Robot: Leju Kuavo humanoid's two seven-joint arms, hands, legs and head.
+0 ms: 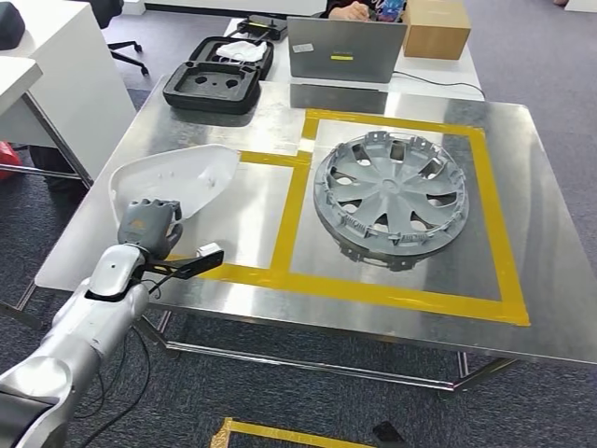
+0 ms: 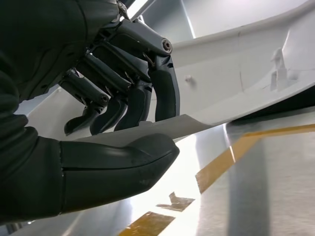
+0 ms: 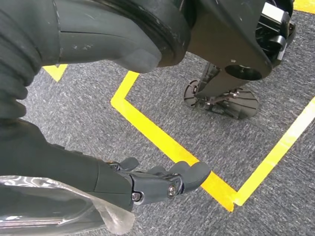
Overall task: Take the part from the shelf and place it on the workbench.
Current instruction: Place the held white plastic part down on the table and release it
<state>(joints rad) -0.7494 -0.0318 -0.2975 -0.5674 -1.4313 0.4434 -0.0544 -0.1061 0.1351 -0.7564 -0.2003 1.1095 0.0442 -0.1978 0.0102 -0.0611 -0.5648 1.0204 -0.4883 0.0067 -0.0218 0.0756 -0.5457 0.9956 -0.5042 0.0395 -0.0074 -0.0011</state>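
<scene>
While the left hand [image 1: 149,227] held the white moulded plastic part [image 1: 179,177] by its near edge, the placing step looked to be in hand: the shell-like part was over the brushed-metal workbench [image 1: 423,299], to the left of the yellow tape frame [image 1: 504,271] that boxed in the grey plastic wheel cover [image 1: 391,198]. Whether the part already rested on the metal or hung just above it could not be told from the head view. In the left wrist view the thick grey thumb [image 2: 118,167] lay under the part's thin rim [image 2: 174,125] and the dark fingers [image 2: 163,91] pressed down on its inner face from the other side, so the rim was pinched between them. The next move, as a judgement, called for settling the part flat on the workbench, then spreading the fingers and drawing the hand back toward the near edge without dragging the light shell along.

Relative to the wheel cover, the part sat well apart on the left, outside the taped square, with the hand at the part's near-left end. The right hand [image 3: 159,182] hung low over grey carpet [image 3: 260,147] marked with yellow floor tape [image 3: 167,145], its fingers extended close together and holding nothing.
</scene>
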